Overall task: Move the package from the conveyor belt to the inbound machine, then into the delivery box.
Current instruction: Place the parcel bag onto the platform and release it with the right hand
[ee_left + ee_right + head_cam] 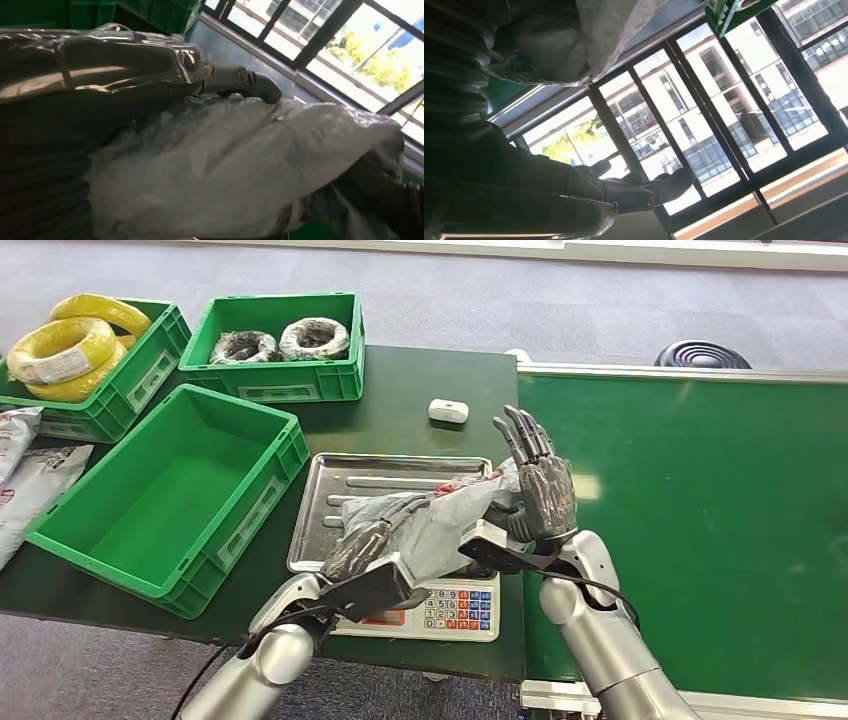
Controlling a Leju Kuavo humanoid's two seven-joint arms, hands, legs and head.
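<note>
I held the package, a grey plastic mailer, just above the steel tray of the inbound machine, near the middle of the bench. My left hand lay along its left side with the fingers curled against the film; my right hand pressed flat on its right end, fingers spread and pointing up. Whether either hand truly gripped or only squeezed the bag between them, I could not tell. The bag looked soft, light and slippery, its skin wrinkling where I pushed, so I judged a hold across the bulkier middle safer than the loose edges. Its underside and contents were hidden, and the scale's display sat behind my left forearm. The empty green delivery box waited just left of the tray.
</note>
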